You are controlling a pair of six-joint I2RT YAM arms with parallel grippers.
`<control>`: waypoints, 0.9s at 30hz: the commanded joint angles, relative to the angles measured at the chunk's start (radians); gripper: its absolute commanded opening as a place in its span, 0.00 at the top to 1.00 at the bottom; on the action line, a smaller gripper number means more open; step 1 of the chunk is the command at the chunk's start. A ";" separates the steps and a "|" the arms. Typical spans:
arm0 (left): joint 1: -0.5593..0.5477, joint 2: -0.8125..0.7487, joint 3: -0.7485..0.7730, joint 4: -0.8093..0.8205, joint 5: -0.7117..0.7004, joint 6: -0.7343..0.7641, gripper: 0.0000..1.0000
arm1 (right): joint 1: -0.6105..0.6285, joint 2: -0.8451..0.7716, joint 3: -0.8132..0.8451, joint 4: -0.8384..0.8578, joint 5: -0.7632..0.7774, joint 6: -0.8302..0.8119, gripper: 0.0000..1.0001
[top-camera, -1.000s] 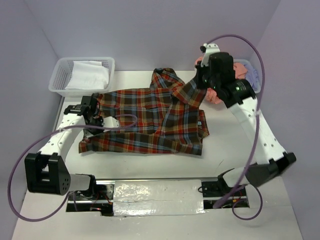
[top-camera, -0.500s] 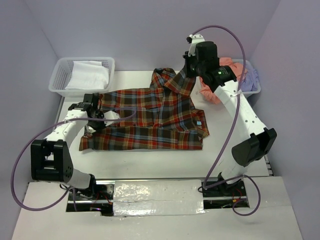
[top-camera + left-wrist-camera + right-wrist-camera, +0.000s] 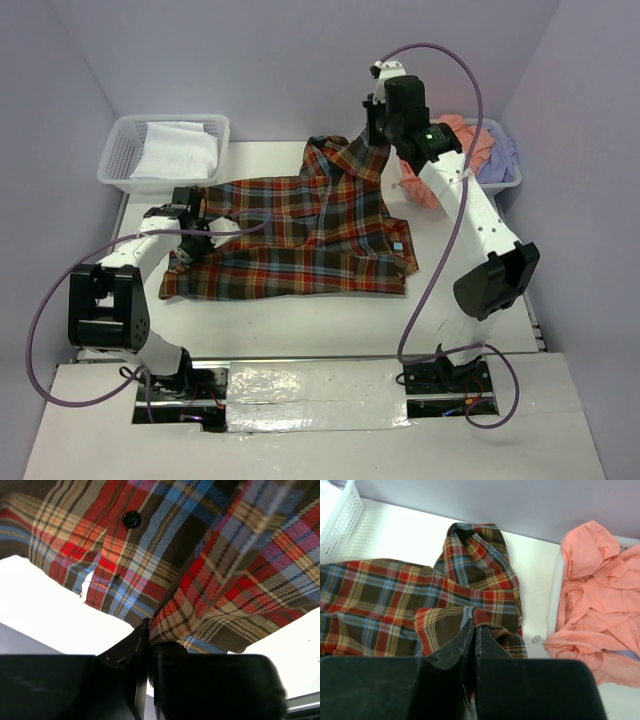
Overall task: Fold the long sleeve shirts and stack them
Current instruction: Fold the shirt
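The plaid long sleeve shirt [image 3: 300, 240] lies spread across the table, collar toward the right. My left gripper [image 3: 186, 232] sits at its left edge; in the left wrist view the jaws [image 3: 149, 630] stand only a sliver apart with a fold of plaid cloth [image 3: 200, 555] pinched between them. My right gripper [image 3: 378, 140] is raised at the back right, shut on the shirt's right sleeve [image 3: 470, 570], which hangs up from the table. A salmon-pink shirt [image 3: 455, 135] and a lavender one [image 3: 505, 155] lie heaped in the right basket.
A white lattice basket [image 3: 122, 150] holding white cloth [image 3: 180, 150] stands at the back left. The right basket's [image 3: 508, 185] near wall shows by the pink shirt [image 3: 600, 605]. Purple cables loop over both arms. Purple walls close the back and sides.
My right gripper has carried the sleeve leftward and toward the back, over the shirt's far side. The left gripper has crept slightly back along the shirt's left edge, its jaws easing a little.
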 commanded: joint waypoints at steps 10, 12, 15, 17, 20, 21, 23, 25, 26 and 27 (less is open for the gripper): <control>0.011 0.026 0.020 0.018 -0.042 -0.144 0.36 | 0.005 0.108 0.100 0.064 -0.006 -0.002 0.68; 0.012 0.025 0.021 0.046 -0.059 -0.162 0.21 | 0.005 0.120 0.092 0.064 0.014 0.002 0.42; 0.025 0.025 0.067 0.071 -0.120 -0.210 0.01 | 0.005 0.135 0.124 0.045 0.016 0.005 0.25; 0.096 0.026 0.128 0.065 -0.155 -0.262 0.01 | 0.006 0.149 0.206 0.004 -0.002 0.002 0.18; 0.158 0.026 0.208 0.016 -0.137 -0.288 0.01 | 0.015 0.144 0.250 -0.043 -0.004 -0.010 0.15; 0.185 0.026 0.222 -0.001 -0.134 -0.299 0.01 | 0.017 0.138 0.254 -0.060 -0.006 -0.013 0.14; 0.201 0.025 0.236 -0.035 -0.122 -0.311 0.01 | 0.023 0.105 0.241 -0.105 -0.009 -0.009 0.14; 0.224 0.016 0.241 -0.115 -0.035 -0.334 0.01 | 0.029 0.030 0.132 -0.179 -0.004 0.053 0.15; 0.232 0.012 0.238 -0.144 0.005 -0.343 0.01 | 0.028 -0.010 0.065 -0.195 -0.012 0.083 0.17; 0.241 0.012 0.221 -0.172 0.067 -0.354 0.01 | 0.021 -0.102 -0.107 -0.202 -0.027 0.115 0.19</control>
